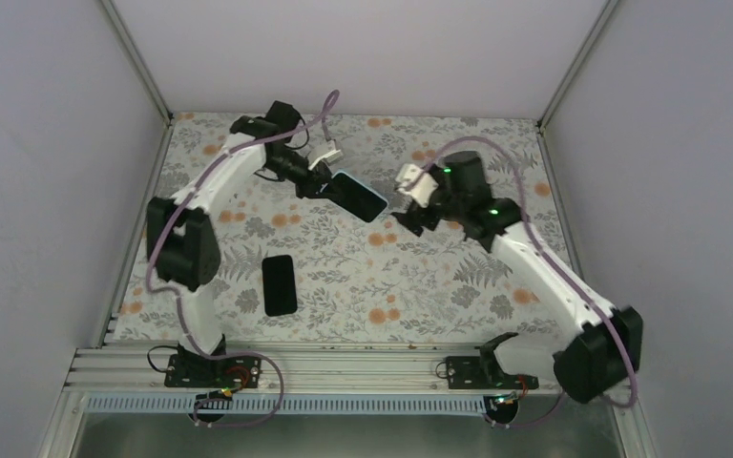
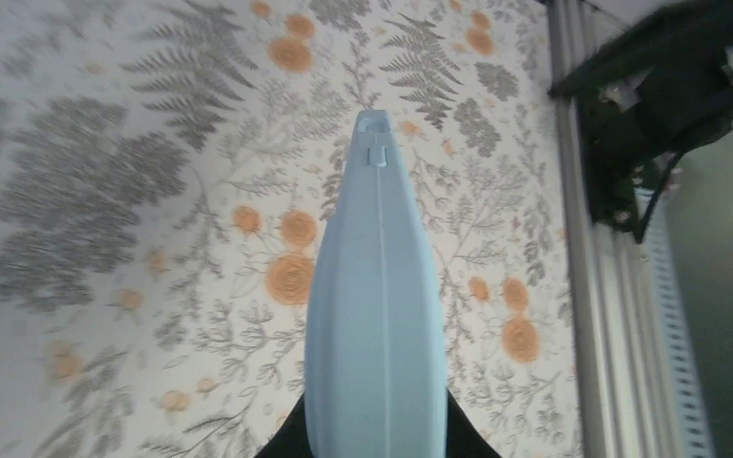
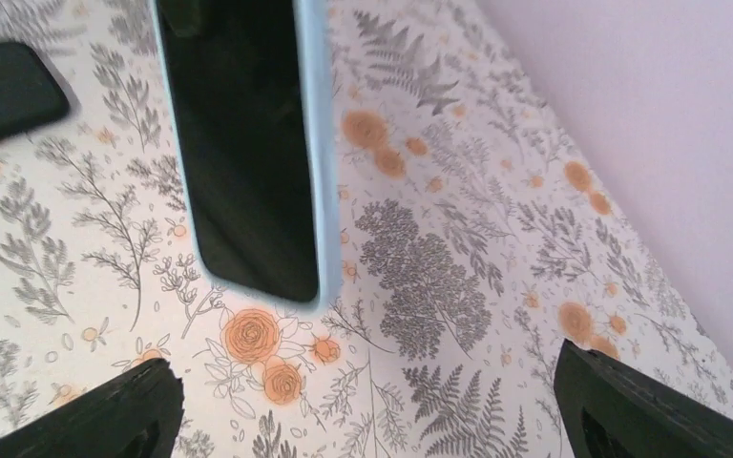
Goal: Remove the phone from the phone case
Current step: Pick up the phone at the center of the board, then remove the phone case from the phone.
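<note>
My left gripper (image 1: 323, 181) is shut on a light blue phone case (image 1: 358, 196) and holds it above the table's far middle. In the left wrist view the case's edge (image 2: 377, 305) runs up between my dark fingertips (image 2: 470, 437). In the right wrist view the case (image 3: 320, 143) shows a black face inside a blue rim; I cannot tell whether that is a screen or the lining. A black phone (image 1: 279, 284) lies flat on the table left of centre, and also shows in the right wrist view (image 3: 5, 91). My right gripper (image 1: 408, 205) is open and empty, just right of the case, with its fingers (image 3: 86, 410) wide apart.
The floral table cover (image 1: 391, 277) spans the floor. White walls close the back and both sides. A metal rail (image 1: 344, 367) runs along the near edge; it also shows in the left wrist view (image 2: 592, 286).
</note>
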Controlling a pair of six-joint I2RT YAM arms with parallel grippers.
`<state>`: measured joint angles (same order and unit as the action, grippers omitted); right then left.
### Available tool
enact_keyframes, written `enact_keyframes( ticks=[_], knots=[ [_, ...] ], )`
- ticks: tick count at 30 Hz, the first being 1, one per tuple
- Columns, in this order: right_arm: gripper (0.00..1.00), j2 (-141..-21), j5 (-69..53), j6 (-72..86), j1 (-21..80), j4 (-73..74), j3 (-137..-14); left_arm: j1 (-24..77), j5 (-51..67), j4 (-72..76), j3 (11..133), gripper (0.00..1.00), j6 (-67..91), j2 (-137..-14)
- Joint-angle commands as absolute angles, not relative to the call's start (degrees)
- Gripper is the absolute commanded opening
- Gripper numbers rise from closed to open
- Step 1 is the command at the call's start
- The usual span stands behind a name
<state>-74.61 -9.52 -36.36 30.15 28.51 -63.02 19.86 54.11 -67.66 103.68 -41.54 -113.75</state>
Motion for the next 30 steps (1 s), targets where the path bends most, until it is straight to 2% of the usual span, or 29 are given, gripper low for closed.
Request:
enact_keyframes(
  ticks=[1, 3, 8, 30],
  knots=[
    [1.00, -68.4, -31.2, -39.1, 20.2, 28.5, -57.1, 21.0, 48.4, -49.0, 94.3, 0.02, -42.2, -99.4],
    [0.99, -68.6, -36.9, -43.0, 17.0, 30.6, -56.5, 21.4, 47.9, -44.4, 90.8, 0.02, -42.0, -95.8],
    [0.97, -72.5, -41.4, -43.4, 16.5, 31.1, -58.6, 23.1, 46.6, -47.0, 90.8, 0.02, -43.3, -94.6],
    [0.87, -82.6, -31.6, -36.0, 15.9, 20.7, -66.4, 27.3, 46.0, -48.5, 89.5, 0.02, -43.7, -93.8]
  ],
)
